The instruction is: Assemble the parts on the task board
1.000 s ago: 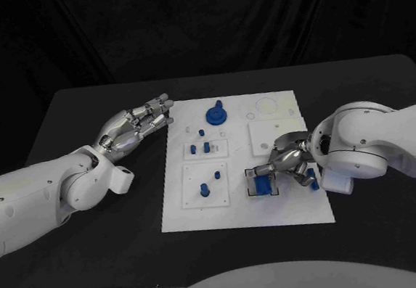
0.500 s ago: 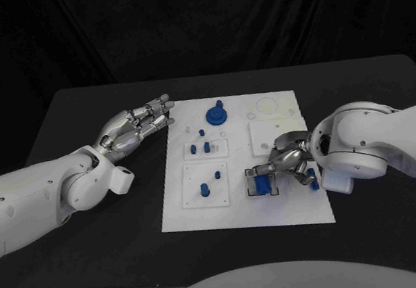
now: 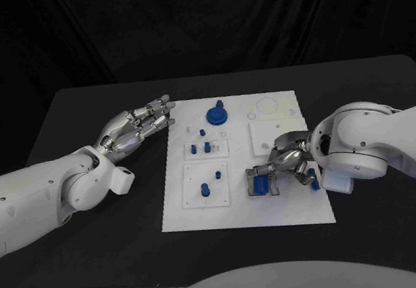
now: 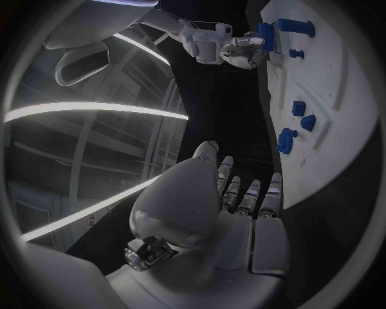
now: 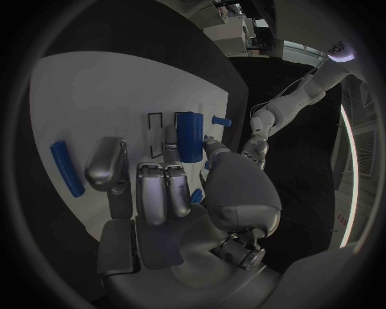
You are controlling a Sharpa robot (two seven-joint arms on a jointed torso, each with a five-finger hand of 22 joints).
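The white board (image 3: 241, 161) is lying in the middle of the black counter (image 3: 104, 225). The right hand (image 3: 287, 160) is reaching over the board's near right part, its fingers (image 5: 177, 151) curling around a blue block (image 3: 263, 182) that is sitting in a dark-edged slot there; in the right wrist view the block (image 5: 190, 136) is lying between the fingers and the thumb, so the hand is gripping it. A long blue bar (image 5: 66, 168) is lying flat on the board just beside that hand, apart from the block.

The left hand (image 3: 134, 128) is hovering over the counter just off the board's far left edge, fingers stretched out and slightly apart, holding nothing. From its wrist view the fingertips (image 4: 273, 187) are pointing toward the board's edge (image 4: 321, 174) without touching it.

A round blue knob (image 3: 217, 115) is standing at the far middle of the board. Small blue pegs (image 3: 200, 147) are sitting in the left middle panel, and two more (image 3: 210, 185) in the near left panel.
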